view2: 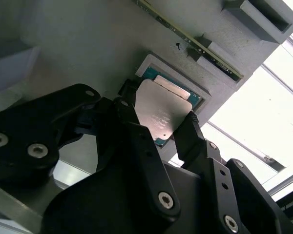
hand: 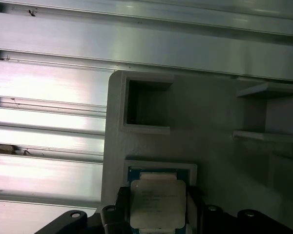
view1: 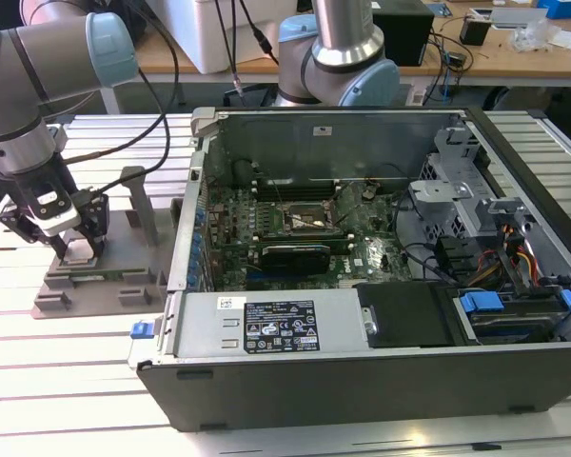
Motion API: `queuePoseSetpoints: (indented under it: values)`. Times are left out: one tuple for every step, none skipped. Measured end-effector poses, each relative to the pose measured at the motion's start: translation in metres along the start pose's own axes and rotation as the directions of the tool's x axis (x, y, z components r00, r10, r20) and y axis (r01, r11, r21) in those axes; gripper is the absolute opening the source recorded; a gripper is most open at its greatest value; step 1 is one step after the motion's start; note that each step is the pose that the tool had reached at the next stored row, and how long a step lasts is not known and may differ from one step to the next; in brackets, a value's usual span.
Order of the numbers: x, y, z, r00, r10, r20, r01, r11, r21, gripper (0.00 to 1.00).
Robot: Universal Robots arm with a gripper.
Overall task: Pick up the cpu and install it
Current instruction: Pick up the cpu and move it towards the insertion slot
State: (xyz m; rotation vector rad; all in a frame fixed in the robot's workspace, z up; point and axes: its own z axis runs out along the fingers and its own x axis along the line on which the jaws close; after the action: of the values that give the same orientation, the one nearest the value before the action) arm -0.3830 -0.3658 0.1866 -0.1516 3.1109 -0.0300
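Your exterior view looks down from a raised spot at middling distance on the open computer case and, at the exterior view's left, the grey tray. Both wrist views hang close over that tray, sharing the cpu in its recess.

An open computer case lies on the slatted worktop, its motherboard exposed inside. A grey posted tray sits just beside the case, on the exterior view's left.

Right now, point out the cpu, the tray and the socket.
cpu [view2: 161, 109]: second wrist view, on its silvery top.
tray [view1: 93, 288]: exterior view, on a bare part of its base.
socket [view1: 307, 222]: exterior view, on its middle.
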Motion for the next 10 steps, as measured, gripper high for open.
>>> queuePoseSetpoints:
  values:
    - [0.0000, 0.0000, 0.0000, 1.0000, 0.000, 0.0000, 0.000, 1.0000, 0.0000, 0.55]
    - [0.0000, 0.0000, 0.0000, 1.0000, 0.000, 0.0000, 0.000, 1.0000, 0.0000, 0.55]
    - [0.0000, 0.0000, 0.0000, 1.0000, 0.000, 0.0000, 0.000, 1.0000, 0.0000, 0.55]
    - [0.0000, -0.0001, 0.0000, 1.0000, 0.000, 0.0000, 0.000, 1.0000, 0.0000, 0.55]
    - [0.0000, -0.0001, 0.0001, 1.0000, 0.000, 0.0000, 0.000, 1.0000, 0.0000, 0.55]
    - [-0.0001, -0.0002, -0.0023, 1.0000, 0.000, 0.0000, 0.000, 1.0000, 0.0001, 0.55]
    - [-0.0003, 0.0004, -0.0098, 1.0000, 0.000, 0.0000, 0.000, 1.0000, 0.0000, 0.55]
    - [-0.0004, 0.0006, -0.0139, 1.0000, 0.000, -0.0001, 0.000, 1.0000, 0.0000, 0.55]
    - [-0.0005, 0.0007, -0.0161, 1.0000, 0.000, 0.0000, 0.000, 1.0000, 0.0000, 0.55]
    - [-0.0005, 0.0007, -0.0170, 1.0000, 0.000, -0.0001, 0.000, 1.0000, 0.0000, 0.55]
